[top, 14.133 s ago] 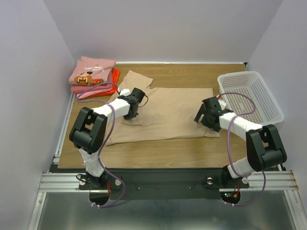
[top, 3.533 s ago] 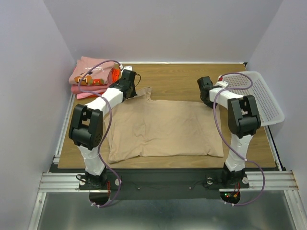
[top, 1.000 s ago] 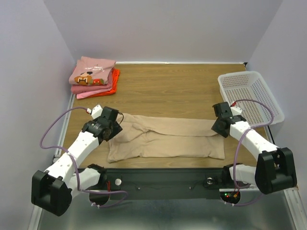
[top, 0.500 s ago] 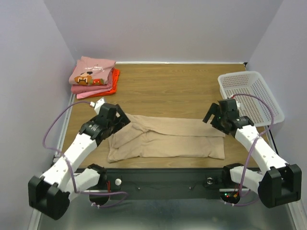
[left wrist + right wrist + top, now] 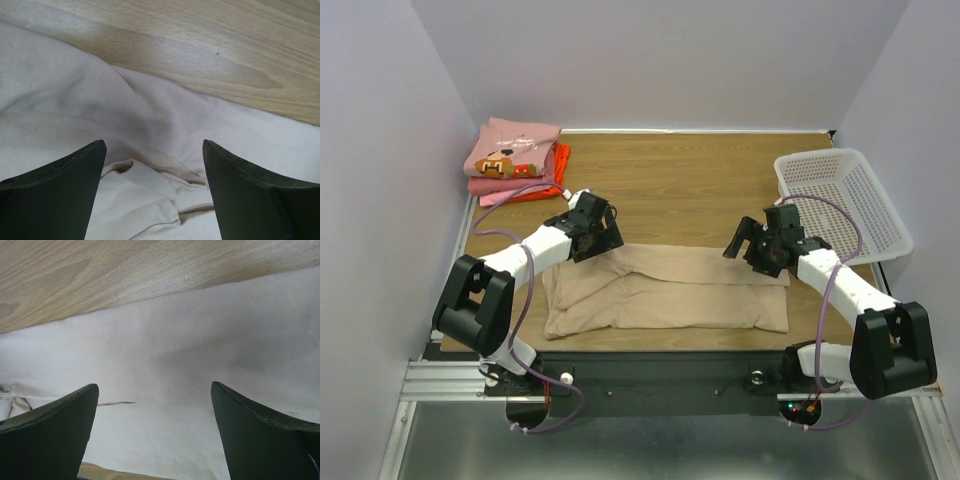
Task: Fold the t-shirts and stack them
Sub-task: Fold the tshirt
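Tan cloth t-shirt, spread flat earlier, now lies as a long folded band near the front edge of the wood-grain surface, so a crosswise fold likely remains. Overhead, the left tool and right tool hover at its far corners. Each wrist view shows dark fingers spread over cloth, holding nothing. Pale lilac walls surround.

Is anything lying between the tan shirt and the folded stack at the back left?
Nothing visible does: only bare table lies between the tan t-shirt and the stack. The basket sits at the far right.
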Controlling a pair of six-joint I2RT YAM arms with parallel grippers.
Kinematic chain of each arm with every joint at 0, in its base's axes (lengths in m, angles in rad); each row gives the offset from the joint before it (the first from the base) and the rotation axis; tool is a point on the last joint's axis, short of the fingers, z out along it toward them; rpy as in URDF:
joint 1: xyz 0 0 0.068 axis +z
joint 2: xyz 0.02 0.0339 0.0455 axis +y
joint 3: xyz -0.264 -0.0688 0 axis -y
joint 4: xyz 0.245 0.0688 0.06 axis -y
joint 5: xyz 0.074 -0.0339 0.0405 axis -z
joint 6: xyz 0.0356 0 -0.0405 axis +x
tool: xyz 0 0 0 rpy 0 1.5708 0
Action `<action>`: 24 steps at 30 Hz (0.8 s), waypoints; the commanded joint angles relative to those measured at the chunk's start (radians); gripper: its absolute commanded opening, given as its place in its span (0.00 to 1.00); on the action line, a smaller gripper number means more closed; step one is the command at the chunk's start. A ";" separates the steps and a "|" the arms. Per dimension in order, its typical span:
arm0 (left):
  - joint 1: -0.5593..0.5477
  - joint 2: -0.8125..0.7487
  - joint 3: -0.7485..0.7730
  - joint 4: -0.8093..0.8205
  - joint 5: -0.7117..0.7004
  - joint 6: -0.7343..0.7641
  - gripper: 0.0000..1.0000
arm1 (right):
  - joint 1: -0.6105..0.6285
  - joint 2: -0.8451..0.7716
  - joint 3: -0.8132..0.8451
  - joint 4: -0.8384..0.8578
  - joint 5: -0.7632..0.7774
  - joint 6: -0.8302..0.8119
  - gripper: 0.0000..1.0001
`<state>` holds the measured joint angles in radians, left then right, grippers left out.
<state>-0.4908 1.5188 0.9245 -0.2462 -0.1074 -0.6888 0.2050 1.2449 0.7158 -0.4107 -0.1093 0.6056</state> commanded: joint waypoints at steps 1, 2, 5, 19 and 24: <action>-0.005 -0.016 -0.001 -0.031 -0.064 -0.031 0.86 | 0.005 0.005 -0.006 0.046 -0.009 -0.004 1.00; -0.005 -0.014 -0.004 -0.034 -0.063 -0.035 0.82 | 0.005 0.011 -0.007 0.046 -0.001 -0.003 1.00; -0.020 -0.006 -0.010 -0.036 -0.064 -0.038 0.70 | 0.005 0.016 -0.012 0.046 0.011 -0.001 1.00; -0.071 0.011 0.005 -0.157 -0.166 -0.103 0.00 | 0.005 0.005 -0.029 0.036 0.068 -0.009 1.00; -0.127 -0.032 0.034 -0.237 -0.222 -0.146 0.00 | 0.005 -0.007 -0.035 0.032 0.085 -0.010 1.00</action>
<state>-0.5812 1.5532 0.9226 -0.3931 -0.2588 -0.7902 0.2050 1.2598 0.7013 -0.4026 -0.0582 0.6056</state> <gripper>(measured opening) 0.023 0.998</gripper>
